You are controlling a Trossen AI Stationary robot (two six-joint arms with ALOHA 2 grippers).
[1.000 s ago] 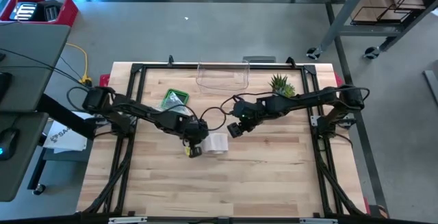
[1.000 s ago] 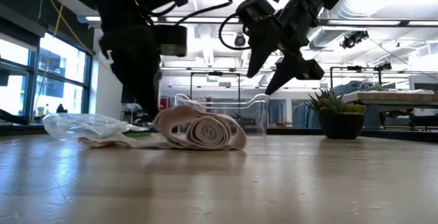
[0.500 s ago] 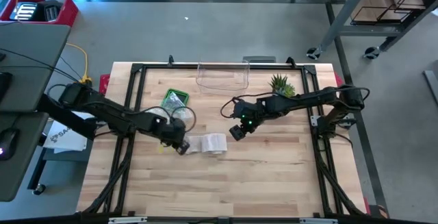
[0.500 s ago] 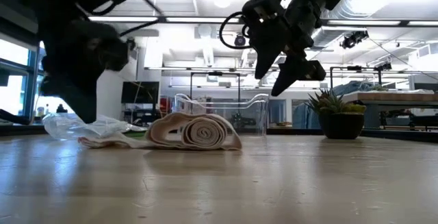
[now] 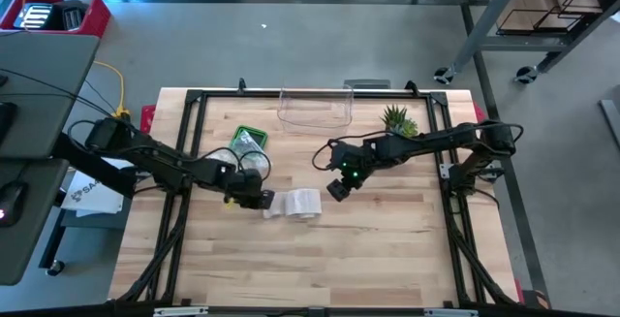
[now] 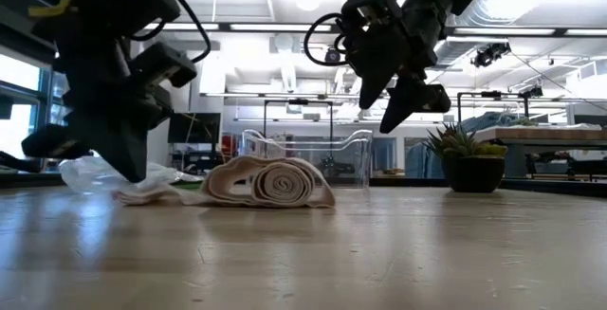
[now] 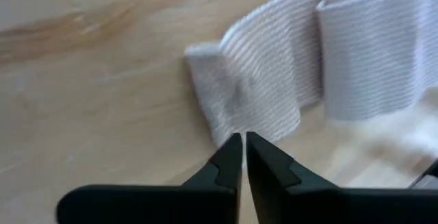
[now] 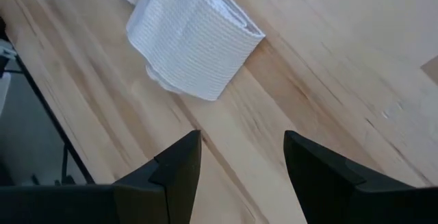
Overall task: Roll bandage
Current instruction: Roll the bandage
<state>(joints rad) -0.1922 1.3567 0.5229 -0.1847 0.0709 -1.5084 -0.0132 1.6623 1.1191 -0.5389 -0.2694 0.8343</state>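
The bandage (image 5: 295, 204) lies near the middle of my desk (image 5: 387, 249), a flattened white roll with a loose end (image 7: 229, 101) trailing from it toward my left arm. In the low view the roll (image 6: 275, 183) shows its spiral end-on, resting flat on the wood. My left tool (image 5: 263, 201) sits low at that loose end, its tips nearly together with only a thin slit between them; in the left wrist view they (image 7: 243, 157) stand right at the edge of the fabric, and I cannot tell whether any of it is pinched. My right tool (image 5: 335, 190) hangs above the desk just beside the roll's other end, its fingers (image 8: 174, 166) apart and holding nothing. Behind the bandage stand a clear plastic container (image 5: 315, 107), a small potted plant (image 5: 398, 120) and a green tray with crumpled plastic (image 5: 248, 143).
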